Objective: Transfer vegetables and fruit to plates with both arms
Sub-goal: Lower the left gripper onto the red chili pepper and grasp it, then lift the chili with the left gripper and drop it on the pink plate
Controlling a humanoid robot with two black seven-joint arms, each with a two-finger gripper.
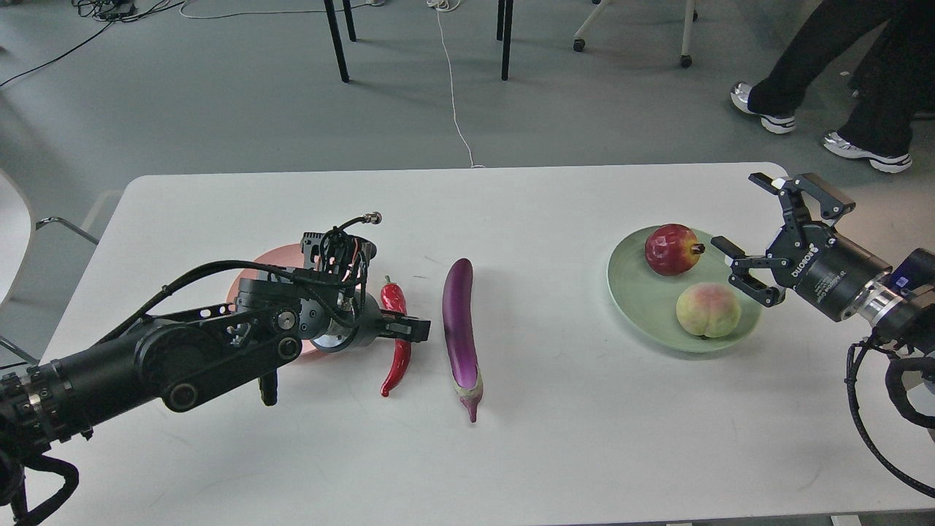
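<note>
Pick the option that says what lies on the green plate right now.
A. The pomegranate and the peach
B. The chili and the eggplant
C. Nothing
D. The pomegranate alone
A: the pomegranate and the peach both sit on the green plate, while the chili and the eggplant lie on the table.

The pomegranate [673,249] and peach [708,310] are sitting on the green plate [630,292], the right gripper [760,237] hanging wide open beside them. The left gripper [406,328] is lying across the chili pepper [395,343] (whether clamping it, I cannot tell), largely hiding the pink plate [274,259]; the eggplant [462,332] is resting just right.
</note>
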